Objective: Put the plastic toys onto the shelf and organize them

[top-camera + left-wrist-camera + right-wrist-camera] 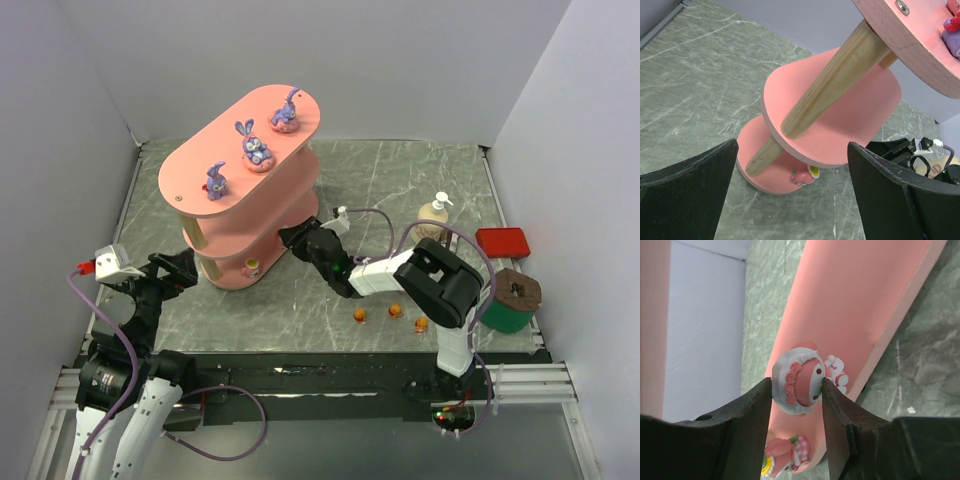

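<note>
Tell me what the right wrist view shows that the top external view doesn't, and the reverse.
Right wrist only: a pink-and-white toy clamped between the right gripper fingers, over a board of the shelf; whether it rests there I cannot tell. Top external only: three purple bunnies on the top board, three orange toys on the table, the pump bottle, the red box and the open left gripper. Both: the shelf and a pink-and-yellow toy at the bottom board's edge.

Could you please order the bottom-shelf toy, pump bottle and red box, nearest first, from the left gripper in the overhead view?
1. Bottom-shelf toy, just right of the left gripper.
2. Pump bottle, back right.
3. Red box, by the right wall.
</note>
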Robot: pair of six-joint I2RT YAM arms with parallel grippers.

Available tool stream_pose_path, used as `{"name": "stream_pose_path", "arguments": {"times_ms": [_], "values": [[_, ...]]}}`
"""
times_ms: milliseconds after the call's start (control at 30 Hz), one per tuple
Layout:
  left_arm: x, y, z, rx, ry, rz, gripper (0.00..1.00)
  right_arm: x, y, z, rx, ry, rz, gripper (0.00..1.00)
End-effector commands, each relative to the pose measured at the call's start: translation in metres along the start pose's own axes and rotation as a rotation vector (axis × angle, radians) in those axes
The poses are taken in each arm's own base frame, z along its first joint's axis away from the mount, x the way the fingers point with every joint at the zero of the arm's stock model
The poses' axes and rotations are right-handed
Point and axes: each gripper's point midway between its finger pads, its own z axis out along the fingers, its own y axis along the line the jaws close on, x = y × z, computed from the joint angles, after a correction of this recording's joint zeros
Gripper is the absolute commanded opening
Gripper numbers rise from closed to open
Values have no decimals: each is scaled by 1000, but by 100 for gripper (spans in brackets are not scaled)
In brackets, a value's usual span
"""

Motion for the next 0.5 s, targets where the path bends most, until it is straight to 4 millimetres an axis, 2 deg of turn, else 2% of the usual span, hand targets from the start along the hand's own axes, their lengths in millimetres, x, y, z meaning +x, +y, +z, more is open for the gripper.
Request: {"name": "stream_pose_path", "arguments": {"times_ms": [0, 467], "values": [[-9, -3, -1, 8, -30, -12, 96, -8, 15, 7, -13, -57, 44, 39], [-8, -3, -1, 6, -30, -13, 96, 5, 5, 16, 16, -74, 67, 45]]}}
